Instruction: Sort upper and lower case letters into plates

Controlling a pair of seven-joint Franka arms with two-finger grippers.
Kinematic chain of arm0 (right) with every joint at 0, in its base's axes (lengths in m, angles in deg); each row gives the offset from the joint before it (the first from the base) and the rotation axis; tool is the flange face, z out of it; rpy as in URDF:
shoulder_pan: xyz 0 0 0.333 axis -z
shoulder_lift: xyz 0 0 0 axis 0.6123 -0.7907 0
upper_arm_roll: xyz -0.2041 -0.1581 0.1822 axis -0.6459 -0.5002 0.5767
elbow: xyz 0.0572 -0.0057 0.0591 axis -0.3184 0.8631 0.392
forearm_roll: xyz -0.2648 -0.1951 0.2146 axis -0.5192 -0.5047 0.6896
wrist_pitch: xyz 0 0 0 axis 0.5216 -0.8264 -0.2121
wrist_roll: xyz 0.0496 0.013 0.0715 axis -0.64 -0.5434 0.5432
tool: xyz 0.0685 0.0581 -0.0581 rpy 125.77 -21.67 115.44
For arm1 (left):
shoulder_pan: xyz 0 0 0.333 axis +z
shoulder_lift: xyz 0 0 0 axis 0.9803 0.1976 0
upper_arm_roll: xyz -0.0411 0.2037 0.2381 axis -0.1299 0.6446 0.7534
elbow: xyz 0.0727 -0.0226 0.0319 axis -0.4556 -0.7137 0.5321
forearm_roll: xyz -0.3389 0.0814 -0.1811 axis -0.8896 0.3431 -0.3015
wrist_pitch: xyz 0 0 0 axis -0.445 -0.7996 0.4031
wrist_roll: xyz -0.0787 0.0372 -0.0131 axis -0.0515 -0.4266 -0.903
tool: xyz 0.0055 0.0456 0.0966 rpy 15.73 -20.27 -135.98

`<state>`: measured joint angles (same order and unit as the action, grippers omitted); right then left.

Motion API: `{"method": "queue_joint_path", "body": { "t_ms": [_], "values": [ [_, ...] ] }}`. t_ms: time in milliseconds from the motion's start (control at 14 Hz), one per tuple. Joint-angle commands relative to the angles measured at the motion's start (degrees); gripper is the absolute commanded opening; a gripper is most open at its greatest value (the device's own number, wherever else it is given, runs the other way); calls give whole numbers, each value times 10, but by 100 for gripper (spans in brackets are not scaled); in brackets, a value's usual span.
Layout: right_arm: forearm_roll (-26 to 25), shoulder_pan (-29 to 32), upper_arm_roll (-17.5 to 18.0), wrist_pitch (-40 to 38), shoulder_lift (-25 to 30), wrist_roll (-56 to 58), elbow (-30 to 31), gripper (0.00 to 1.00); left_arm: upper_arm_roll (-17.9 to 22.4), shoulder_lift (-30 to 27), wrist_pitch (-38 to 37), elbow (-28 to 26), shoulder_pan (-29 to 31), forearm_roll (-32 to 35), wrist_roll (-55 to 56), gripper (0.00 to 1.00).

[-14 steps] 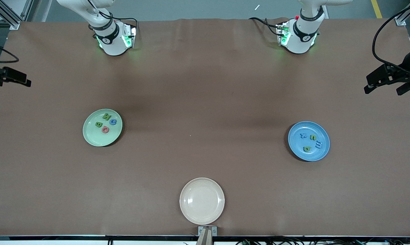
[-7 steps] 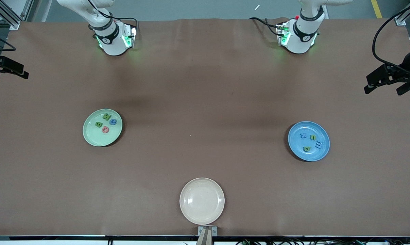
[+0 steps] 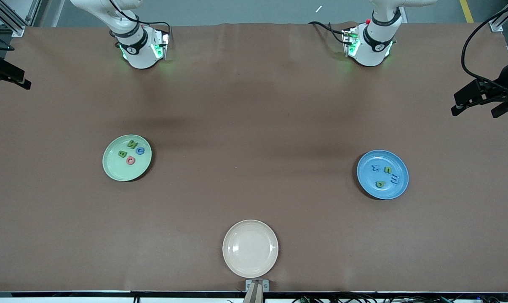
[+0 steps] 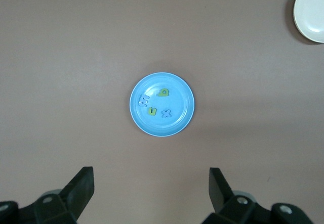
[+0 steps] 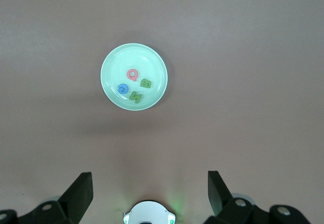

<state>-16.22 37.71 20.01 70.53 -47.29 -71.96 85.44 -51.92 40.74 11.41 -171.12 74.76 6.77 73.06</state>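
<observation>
Black left tool (image 4: 149, 191) spread, over table edge | right tool (image 5: 148, 192) spread, likewise

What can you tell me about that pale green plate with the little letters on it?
The pale green plate is round and shallow with a low raised rim, smooth and plastic-looking. It lies flat on the brown table, toward the right arm's end. Four small chunky letters rest inside, clustered off-centre: a pinkish-red Q, a green B, a green M and a round blue letter. Nothing else touches it.

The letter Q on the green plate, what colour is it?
Pinkish-red Q, clearest in the right wrist view.
</observation>
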Motion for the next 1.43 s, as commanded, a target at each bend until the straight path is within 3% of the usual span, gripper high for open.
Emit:
{"method": "queue_joint_path", "body": {
  "t_ms": [0, 642, 855, 1355],
  "values": [
    [-18, -7, 3, 7, 15, 6, 11, 100, -3, -5, -10, 4, 3, 6, 4, 100],
    [-8, -7, 1, 11, 7, -4, -14, 100, -3, -5, -10, 4, 4, 8, 2, 100],
    [22, -7, 2, 9, 7, -66, -13, 100, -3, -5, -10, 4, 4, 8, 0, 100],
    [20, -36, 4, 8, 8, -76, -11, 100, -3, -5, -10, 4, 4, 9, 3, 100]
  ]
}}
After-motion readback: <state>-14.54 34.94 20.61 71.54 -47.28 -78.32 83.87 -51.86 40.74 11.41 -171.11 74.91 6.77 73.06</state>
